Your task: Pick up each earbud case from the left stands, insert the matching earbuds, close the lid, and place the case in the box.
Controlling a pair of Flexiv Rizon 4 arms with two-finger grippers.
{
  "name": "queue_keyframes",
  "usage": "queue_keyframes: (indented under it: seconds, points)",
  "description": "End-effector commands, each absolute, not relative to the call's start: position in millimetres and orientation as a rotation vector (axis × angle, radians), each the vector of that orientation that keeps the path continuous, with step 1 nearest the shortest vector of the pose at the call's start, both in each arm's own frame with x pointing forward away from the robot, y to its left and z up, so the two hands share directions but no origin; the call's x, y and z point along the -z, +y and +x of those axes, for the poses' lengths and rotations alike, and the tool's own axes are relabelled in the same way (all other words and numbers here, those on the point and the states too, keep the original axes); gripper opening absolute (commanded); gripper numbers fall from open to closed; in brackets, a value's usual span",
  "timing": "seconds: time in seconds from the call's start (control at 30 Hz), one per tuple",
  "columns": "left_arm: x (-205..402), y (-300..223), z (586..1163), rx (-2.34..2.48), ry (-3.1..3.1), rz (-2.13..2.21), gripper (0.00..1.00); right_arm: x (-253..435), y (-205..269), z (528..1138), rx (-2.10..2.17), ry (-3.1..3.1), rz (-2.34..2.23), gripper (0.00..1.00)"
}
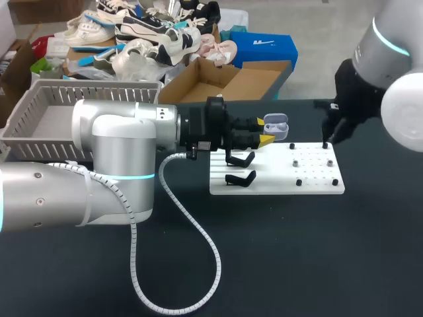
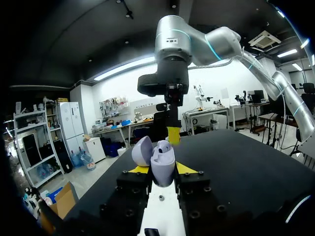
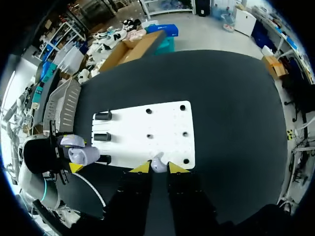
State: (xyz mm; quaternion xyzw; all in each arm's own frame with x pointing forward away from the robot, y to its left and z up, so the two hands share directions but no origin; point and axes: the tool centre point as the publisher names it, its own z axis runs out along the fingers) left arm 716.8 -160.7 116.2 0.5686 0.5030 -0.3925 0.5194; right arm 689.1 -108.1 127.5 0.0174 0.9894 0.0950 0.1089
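My left gripper (image 1: pixel 266 137) is shut on a lavender earbud case (image 1: pixel 276 125) with its lid open, held above the back left of the white board (image 1: pixel 277 185). In the left wrist view the case (image 2: pixel 162 164) sits upright between the yellow tips, its lid (image 2: pixel 141 150) swung aside. My right gripper (image 3: pixel 158 167) is shut on a small white earbud (image 3: pixel 157 162), hovering over the board's right side. From the head view that gripper (image 1: pixel 327 135) is to the right of the case, apart from it. Three empty black stands (image 1: pixel 240 159) stand on the board's left.
An open cardboard box (image 1: pixel 225 82) sits at the table's back edge, with a grey slatted crate (image 1: pixel 39 112) to its left. Small black pegs (image 1: pixel 299 181) dot the board's right half. My left arm's white cable (image 1: pixel 198 244) loops over the dark tabletop in front.
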Motion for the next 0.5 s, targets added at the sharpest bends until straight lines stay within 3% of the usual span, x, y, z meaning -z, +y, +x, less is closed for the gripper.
queue_keyframes:
  seconds: [0.03,0.5]
  points:
    - [-115.9,-161.5,715.3,0.935,1.208,1.358,0.00,-153.9,-104.7,654.4,-0.210,2.842,-0.105,0.00]
    - [-115.9,-161.5,715.3,0.935,1.208,1.358,0.00,-190.9,-70.7,627.4,-0.201,2.770,-0.610,0.00]
